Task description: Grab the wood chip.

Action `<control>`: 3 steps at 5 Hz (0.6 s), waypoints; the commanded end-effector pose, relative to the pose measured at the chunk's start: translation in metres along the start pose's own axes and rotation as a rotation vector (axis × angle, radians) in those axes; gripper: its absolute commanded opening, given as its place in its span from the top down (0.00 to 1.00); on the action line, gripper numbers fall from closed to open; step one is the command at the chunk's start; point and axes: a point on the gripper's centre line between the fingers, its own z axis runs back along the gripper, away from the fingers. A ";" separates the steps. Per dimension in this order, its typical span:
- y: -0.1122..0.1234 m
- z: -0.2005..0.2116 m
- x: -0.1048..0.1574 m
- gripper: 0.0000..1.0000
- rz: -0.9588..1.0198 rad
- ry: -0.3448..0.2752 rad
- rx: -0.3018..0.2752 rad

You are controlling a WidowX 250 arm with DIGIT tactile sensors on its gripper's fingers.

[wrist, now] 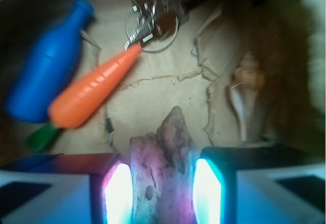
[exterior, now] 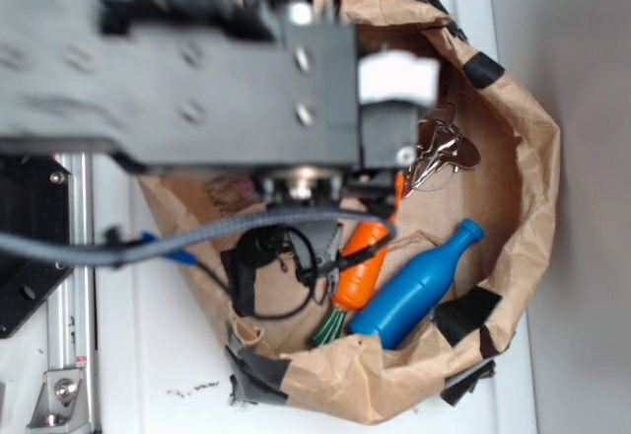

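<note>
The wood chip [wrist: 163, 147], rough, brown and jagged at its far end, stands lengthwise between my two lit pads in the wrist view. My gripper [wrist: 158, 186] is shut on it, each pad pressing one side of it. Its tip points across the brown paper floor toward the metal key ring. In the exterior view the arm covers the chip, and only dark gripper parts [exterior: 261, 261] show beneath it.
A blue bottle [wrist: 48, 76] lies left of the carrot, touching it. A metal key ring [wrist: 150, 23] sits at the carrot's tip. A tan seashell [wrist: 249, 96] lies to the right among torn paper flaps. The brown paper bag wall [exterior: 523, 158], patched with black tape [exterior: 468, 316], surrounds everything.
</note>
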 end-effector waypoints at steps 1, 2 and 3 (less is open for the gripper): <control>-0.005 0.035 0.011 1.00 -0.042 -0.070 -0.001; -0.004 0.036 0.008 1.00 -0.034 -0.060 -0.004; -0.009 0.025 0.012 1.00 -0.048 -0.042 0.022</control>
